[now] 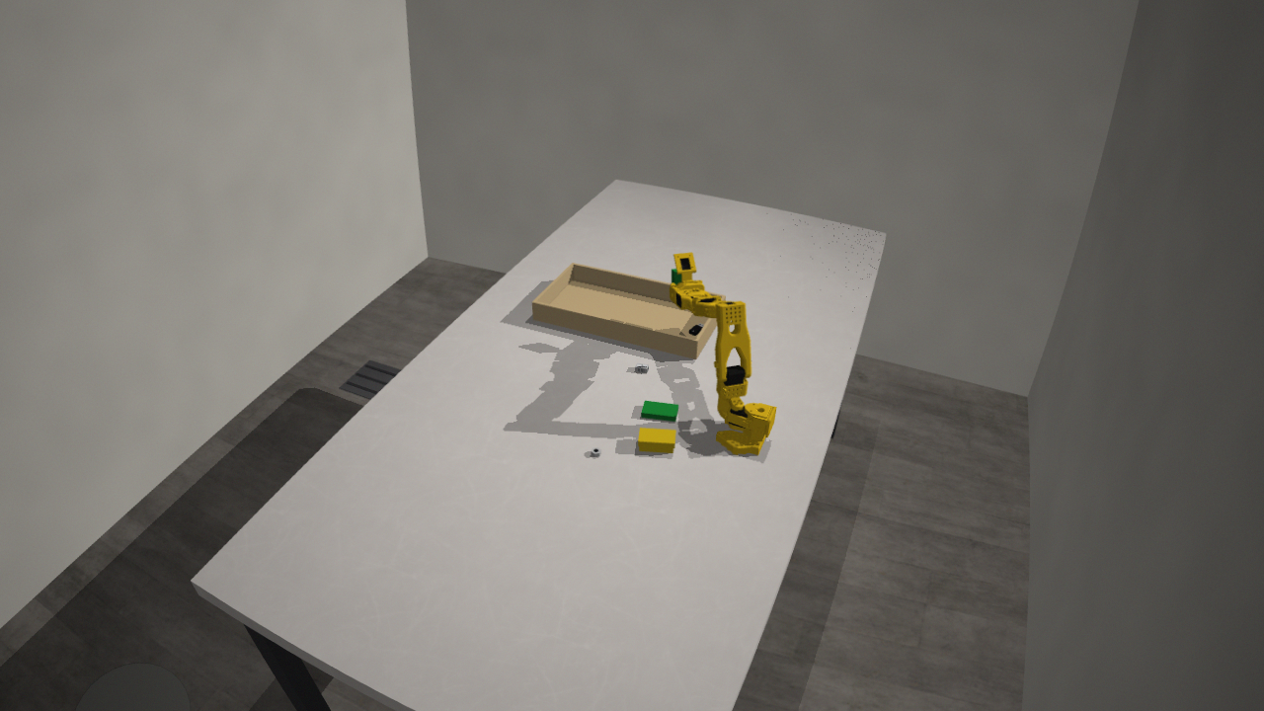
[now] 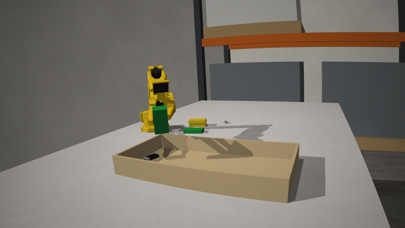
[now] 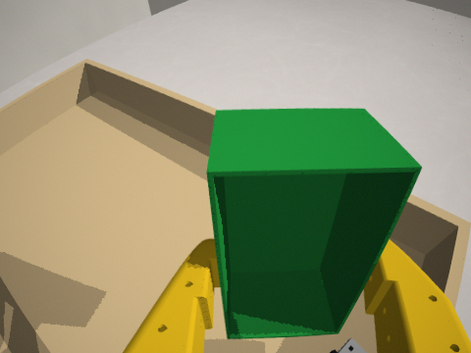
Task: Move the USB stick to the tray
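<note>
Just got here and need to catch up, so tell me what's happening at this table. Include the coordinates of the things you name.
The yellow arm's gripper (image 3: 294, 289) holds the green box's base (image 1: 675, 276) (image 2: 160, 120) (image 3: 280, 245), turned on its side and empty, above the tray (image 1: 609, 329) (image 2: 203, 175) (image 3: 98, 172). The USB stick (image 1: 695, 330) (image 2: 151, 156) (image 3: 351, 347) already lies in the tray, near one end. The green lid (image 1: 660, 410) (image 2: 193, 130) is on the table beside a yellow box (image 1: 657, 439) (image 2: 197, 122), so closing the green box remains to be done.

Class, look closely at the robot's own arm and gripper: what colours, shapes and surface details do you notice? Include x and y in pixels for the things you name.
The arm (image 1: 733, 340) (image 2: 158, 85) is yellow with black motor parts and small round holes in its links. The gripper (image 3: 294, 289) has two yellow, tapering fingers, dotted with small dark holes.
</note>
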Robot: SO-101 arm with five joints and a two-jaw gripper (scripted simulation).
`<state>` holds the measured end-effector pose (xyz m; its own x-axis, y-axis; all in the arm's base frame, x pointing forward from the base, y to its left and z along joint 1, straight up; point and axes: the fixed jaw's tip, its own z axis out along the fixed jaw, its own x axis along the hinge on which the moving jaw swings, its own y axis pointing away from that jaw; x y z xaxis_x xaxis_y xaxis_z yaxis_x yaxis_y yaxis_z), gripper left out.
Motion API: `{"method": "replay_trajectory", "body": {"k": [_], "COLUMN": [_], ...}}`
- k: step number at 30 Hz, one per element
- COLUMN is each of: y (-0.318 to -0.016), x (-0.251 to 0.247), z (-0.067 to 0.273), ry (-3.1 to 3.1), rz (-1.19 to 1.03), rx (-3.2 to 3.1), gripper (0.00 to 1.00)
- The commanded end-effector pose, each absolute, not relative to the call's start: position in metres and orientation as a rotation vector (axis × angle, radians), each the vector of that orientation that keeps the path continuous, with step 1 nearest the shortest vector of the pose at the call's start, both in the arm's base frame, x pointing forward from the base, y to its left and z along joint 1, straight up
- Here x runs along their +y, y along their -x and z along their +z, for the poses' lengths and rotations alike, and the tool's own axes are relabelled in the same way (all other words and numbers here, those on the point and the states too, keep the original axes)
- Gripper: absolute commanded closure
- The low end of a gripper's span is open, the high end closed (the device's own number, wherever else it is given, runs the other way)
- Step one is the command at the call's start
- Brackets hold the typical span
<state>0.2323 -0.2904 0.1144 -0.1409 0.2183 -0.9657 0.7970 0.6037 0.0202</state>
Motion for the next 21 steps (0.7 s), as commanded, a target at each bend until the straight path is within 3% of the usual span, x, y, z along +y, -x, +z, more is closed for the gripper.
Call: {"method": "replay_trajectory", "body": {"k": [1,21], "y": [-0.235,-0.234], "x": [-0.292,-0.288], "z": [0.15,0.178], "ry": [-0.817,-0.821], "rz": [-0.637,-0.628], "rx": [1.592,1.588], "gripper": [0.8,0.8]}}
